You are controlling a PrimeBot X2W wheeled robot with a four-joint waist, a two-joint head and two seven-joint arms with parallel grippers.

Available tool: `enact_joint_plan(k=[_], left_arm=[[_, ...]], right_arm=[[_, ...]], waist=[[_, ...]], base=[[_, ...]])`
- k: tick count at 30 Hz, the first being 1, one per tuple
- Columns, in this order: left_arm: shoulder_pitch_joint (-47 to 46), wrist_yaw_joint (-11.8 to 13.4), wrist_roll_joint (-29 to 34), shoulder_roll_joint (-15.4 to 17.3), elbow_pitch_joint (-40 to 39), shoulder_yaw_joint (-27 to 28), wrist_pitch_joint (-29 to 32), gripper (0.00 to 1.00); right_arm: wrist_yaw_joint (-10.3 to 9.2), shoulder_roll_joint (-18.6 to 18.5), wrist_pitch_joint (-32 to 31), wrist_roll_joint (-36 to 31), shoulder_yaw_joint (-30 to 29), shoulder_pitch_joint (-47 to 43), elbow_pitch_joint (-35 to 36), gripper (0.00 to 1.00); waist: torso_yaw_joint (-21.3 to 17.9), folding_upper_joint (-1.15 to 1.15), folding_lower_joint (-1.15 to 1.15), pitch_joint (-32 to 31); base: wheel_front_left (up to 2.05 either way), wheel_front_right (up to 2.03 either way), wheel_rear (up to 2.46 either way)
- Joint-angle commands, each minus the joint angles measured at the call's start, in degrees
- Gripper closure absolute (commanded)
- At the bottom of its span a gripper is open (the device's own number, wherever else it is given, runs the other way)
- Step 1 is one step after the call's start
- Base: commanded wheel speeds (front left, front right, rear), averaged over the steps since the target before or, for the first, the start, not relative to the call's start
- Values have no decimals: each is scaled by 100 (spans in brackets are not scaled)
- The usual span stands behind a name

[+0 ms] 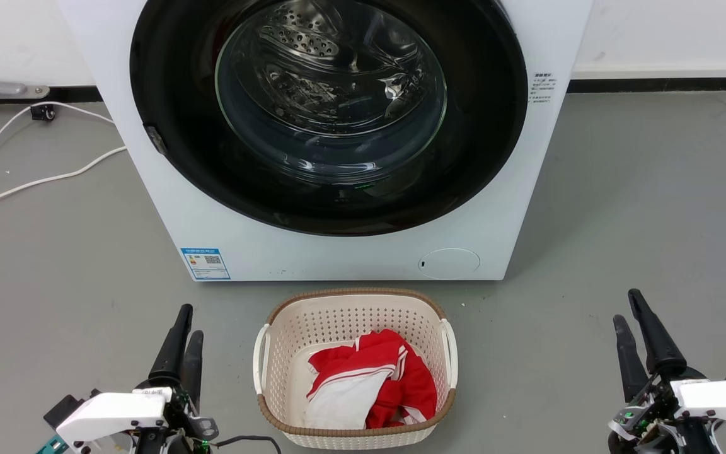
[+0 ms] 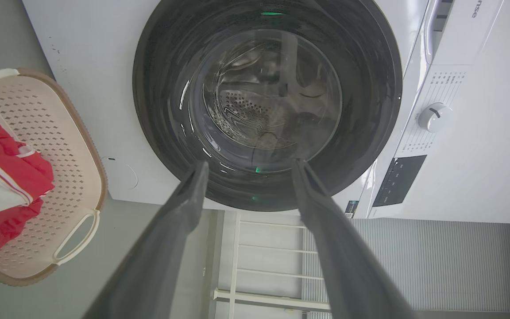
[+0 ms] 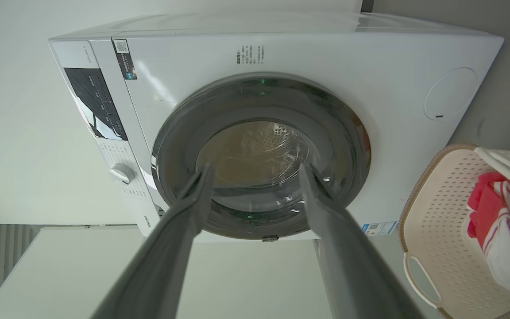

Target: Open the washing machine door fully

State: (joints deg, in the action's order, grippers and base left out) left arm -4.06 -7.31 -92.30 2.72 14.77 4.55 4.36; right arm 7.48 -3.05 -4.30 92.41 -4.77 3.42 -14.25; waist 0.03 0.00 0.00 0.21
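**A:** Where are the tools?

**B:** Both sit low, at the bottom corners of the head view. The left tool [image 1: 190,321] has its fingers spread wide in its wrist view, with nothing between them. The right tool [image 1: 626,306] is the same: spread and empty.

**A:** Touching anything?

**B:** No. Both are over the floor [image 1: 621,208], pointing at the machine [image 1: 149,189] but well apart from it. Between them is the basket [image 1: 353,295], holding red and white clothes [image 1: 375,378], just in front of the machine.

**A:** And the door?

**B:** The door [image 1: 330,107] is shut. Its black ring lies flush against the white front, and no gap shows at the rim in any view. It covers most of the front.

**A:** So how far along are we?

**B:** At the very start, I'd judge. Nothing has been reached, gripped or unlatched. Everything is left to do: bring a tool to the rim, free the door, then swing it all the way round.

**A:** Where would it take hold?

**B:** There's a small grey tab [image 1: 155,139] on the rim, at the left in the head view. I can't tell whether it's a catch or a hinge. The basket stands close to the front, so it may get in the way of the swing.
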Motion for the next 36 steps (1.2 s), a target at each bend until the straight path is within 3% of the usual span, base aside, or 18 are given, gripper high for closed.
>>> enact_joint_plan(k=[1,7,14,29,36], left_arm=[[-148,-4,44,13,-144,-23,-45,0],[-158,-6,380,14,-425,-12,-210,0],[-172,-7,1197,15,-767,-78,-385,0],[-169,-11,3342,18,-1221,-251,-720,0],[-118,-13,4261,18,-1370,-295,-859,0]], right_arm=[[1,-13,48,-67,22,80,160,0],[1,-11,210,-444,20,46,366,0],[1,-9,385,-1230,24,21,639,0],[1,-4,717,-3967,234,-91,1173,0],[1,-2,858,-4845,307,-178,1261,0]], waist=[[1,0,0,0],[0,0,0,3],[5,0,0,8],[31,0,0,11],[45,0,0,7]], base=[[0,0,0],[0,0,0],[0,0,0],[0,0,0],[0,0,0]])
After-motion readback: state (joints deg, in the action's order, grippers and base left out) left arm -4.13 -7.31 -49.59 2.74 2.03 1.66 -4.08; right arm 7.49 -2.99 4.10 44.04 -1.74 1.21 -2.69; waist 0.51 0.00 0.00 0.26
